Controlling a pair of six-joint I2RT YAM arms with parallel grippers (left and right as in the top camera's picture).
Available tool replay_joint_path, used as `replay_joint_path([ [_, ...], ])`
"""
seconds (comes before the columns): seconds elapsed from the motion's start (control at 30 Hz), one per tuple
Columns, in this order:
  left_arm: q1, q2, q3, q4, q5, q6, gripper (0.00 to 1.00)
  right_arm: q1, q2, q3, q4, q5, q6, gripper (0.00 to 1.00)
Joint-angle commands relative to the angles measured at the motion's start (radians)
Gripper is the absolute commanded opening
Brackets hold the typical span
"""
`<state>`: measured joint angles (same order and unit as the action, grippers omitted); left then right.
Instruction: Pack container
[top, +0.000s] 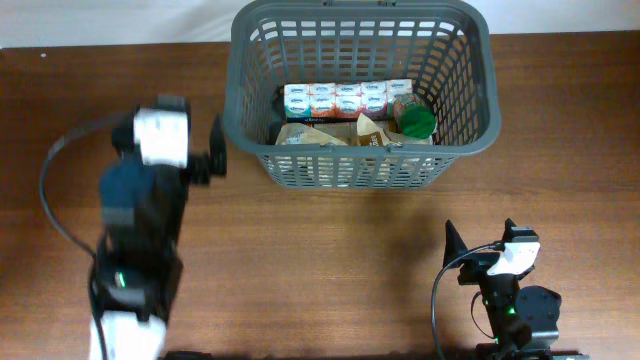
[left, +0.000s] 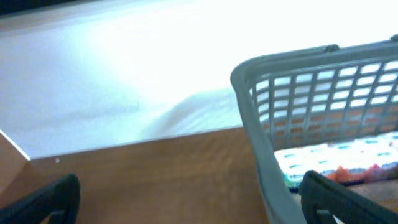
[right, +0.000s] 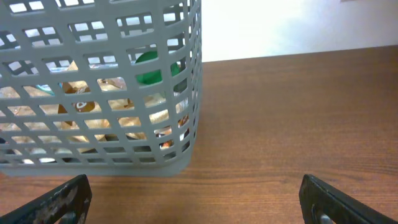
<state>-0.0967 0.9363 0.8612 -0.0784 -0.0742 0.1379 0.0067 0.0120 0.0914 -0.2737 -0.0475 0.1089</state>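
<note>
The container, a large dark grey slotted basket (top: 252, 120), stands at the back centre of the table. Inside lie a row of small white cartons (top: 335, 98), tan paper packets (top: 320, 134) and a green-lidded jar (top: 415, 121). My left gripper (top: 216, 152) is open and empty, just left of the basket's left wall; the left wrist view shows the basket's corner (left: 249, 99) by the right finger. My right gripper (top: 480, 245) is open and empty, low at the front right; the right wrist view shows the basket (right: 93, 158) ahead to the left.
The brown wooden table (top: 330, 260) runs to a white back wall (left: 124, 74). The left arm's body (top: 140, 230) covers the table's left part. The right arm's base (top: 515, 310) sits at the front edge.
</note>
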Motion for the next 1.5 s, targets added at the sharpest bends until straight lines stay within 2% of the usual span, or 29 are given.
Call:
replay_joint_path([
  [0.0, 0.019, -0.210, -0.263, 0.172, 0.026, 0.013, 0.99, -0.007, -0.009, -0.008, 0.002, -0.008, 0.004, 0.99],
  [0.23, 0.056, -0.519, -0.565, 0.274, 0.026, 0.012, 0.99, -0.007, -0.009, -0.008, 0.002, -0.008, 0.004, 0.99],
  [0.47, 0.088, -0.735, -0.727, 0.269, 0.023, 0.013, 0.99, -0.007, -0.009, -0.008, 0.002, -0.008, 0.004, 0.99],
  [0.8, 0.096, -0.860, -0.845, 0.258, 0.024, 0.012, 0.99, -0.007, -0.009, -0.008, 0.002, -0.008, 0.004, 0.99],
  [0.87, 0.096, -0.931, -0.852, 0.189, 0.030, 0.012, 0.99, -0.007, -0.009, -0.008, 0.002, -0.008, 0.004, 0.99],
  [1.0, 0.096, -0.931, -0.852, 0.159, 0.033, 0.012, 0.99, -0.007, -0.009, -0.008, 0.002, -0.008, 0.004, 0.99],
  [1.13, 0.095, -0.931, -0.852, 0.005, 0.034, 0.012, 0.99, -0.007, -0.009, -0.008, 0.002, -0.008, 0.004, 0.99],
  [1.47, 0.095, -0.931, -0.852, -0.005, 0.078, 0.013, 0.99, -0.007, -0.009, -0.008, 0.002, -0.008, 0.004, 0.99],
])
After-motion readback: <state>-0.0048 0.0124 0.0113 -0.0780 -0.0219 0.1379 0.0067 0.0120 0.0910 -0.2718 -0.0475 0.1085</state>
